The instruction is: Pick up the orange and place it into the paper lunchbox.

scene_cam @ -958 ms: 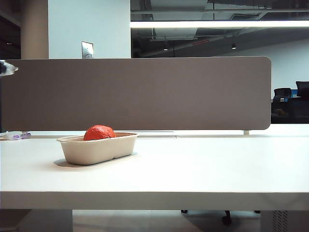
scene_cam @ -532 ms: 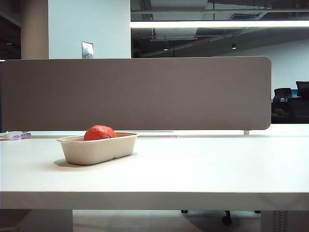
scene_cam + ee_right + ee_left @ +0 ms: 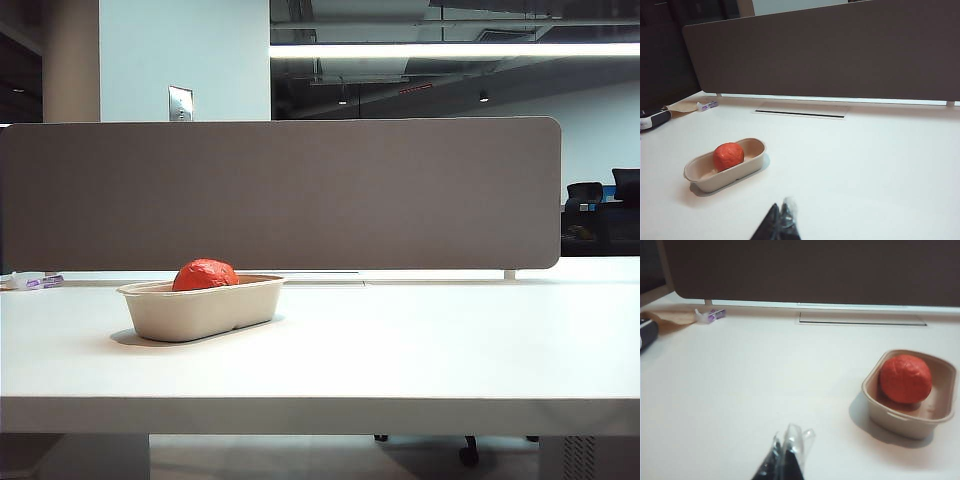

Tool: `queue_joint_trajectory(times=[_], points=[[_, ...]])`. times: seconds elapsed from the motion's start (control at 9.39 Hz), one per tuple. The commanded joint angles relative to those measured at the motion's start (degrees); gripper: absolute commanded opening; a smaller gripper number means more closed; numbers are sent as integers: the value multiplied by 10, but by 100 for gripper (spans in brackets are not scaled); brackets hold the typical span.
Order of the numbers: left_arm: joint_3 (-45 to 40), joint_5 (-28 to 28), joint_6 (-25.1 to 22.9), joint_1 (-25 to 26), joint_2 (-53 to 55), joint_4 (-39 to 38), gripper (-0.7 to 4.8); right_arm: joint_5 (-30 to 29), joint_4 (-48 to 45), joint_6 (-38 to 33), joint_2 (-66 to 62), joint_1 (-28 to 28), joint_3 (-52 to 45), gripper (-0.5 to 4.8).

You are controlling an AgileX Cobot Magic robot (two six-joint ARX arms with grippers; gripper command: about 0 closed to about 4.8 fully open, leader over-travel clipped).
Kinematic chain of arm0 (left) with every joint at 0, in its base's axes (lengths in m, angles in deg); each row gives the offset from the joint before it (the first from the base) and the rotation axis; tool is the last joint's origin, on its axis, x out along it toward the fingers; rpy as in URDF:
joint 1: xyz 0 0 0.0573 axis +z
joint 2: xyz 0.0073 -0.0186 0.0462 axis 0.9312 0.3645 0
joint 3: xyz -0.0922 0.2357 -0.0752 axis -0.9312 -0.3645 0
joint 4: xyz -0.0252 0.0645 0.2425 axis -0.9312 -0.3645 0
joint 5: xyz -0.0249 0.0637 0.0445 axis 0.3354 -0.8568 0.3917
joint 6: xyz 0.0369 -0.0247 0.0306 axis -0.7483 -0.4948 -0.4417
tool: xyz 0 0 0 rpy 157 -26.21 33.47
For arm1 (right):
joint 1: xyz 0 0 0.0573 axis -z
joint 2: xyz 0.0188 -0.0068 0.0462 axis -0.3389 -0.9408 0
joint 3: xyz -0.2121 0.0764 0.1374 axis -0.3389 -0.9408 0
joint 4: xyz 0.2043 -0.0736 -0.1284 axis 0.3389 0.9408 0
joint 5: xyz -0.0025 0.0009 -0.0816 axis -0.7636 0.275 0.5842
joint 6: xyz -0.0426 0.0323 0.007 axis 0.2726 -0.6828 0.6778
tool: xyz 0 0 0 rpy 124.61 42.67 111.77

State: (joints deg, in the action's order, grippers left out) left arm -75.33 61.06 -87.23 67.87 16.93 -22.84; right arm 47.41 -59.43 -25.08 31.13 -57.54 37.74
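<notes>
Gone from the exterior view, left tool [image 3: 785, 460] and right tool [image 3: 780, 225] hover pressed together.

Little of the robot visible: only the tips of two tools, one in each wrist view, none in the exterior view. Left tool [image 3: 789, 455]: dark, nearly black fingers tapering to a narrow wedge, tips wrapped or capped in a clear, glossy, slightly crinkled film catching pale highlights. Right tool [image 3: 781, 222]: same dark tapered fingers pressed into one slim point, a smaller patch of the same shiny transparent covering at the very tip. No cables, screws or markings discernible on either.
</notes>
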Motion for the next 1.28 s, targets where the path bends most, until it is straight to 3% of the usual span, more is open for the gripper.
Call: queue_joint_trajectory(times=[0.11,0.43,1.28], points=[[-1,-10,-15,-6,-2,8,-5,0,-7,-2,0,0,3,-5],[-1,-12,-14,-29,-2,8,-5,0,-7,-2,0,0,3,-5],[-1,-10,-3,-30,-2,11,-3,0,-7,-2,0,0,3,-5]])
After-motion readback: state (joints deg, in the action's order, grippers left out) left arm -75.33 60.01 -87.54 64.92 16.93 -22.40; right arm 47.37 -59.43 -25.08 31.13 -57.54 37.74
